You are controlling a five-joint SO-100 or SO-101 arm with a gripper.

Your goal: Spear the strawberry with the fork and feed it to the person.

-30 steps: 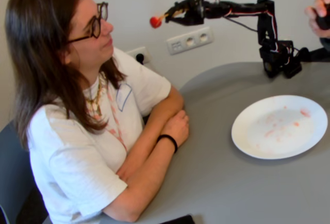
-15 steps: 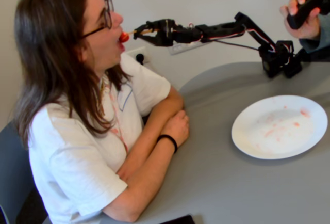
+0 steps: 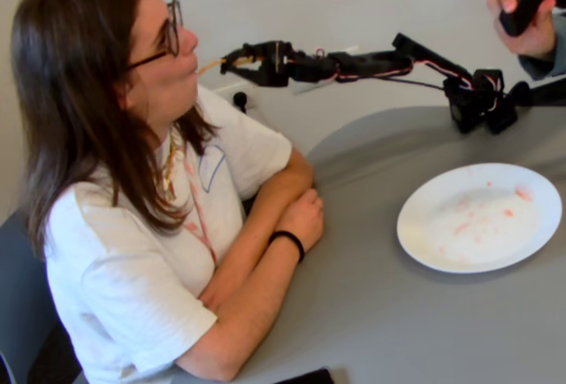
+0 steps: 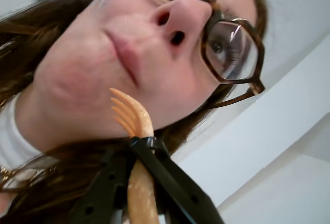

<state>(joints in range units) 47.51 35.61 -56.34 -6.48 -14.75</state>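
Note:
The person sits at the left of the grey table, face turned to the arm. My gripper is stretched out to her face and shut on the orange-yellow fork, whose tip is at her lips. In the wrist view the fork sticks out of the black jaws of my gripper. Its prongs are bare, just in front of the face of the person, and her lips are closed. The strawberry is not in view.
A white plate with faint pink smears lies on the table at the right. Another hand holds a black handle at the top right. The arm's base motors stand behind the plate. Her forearms rest on the table's left edge.

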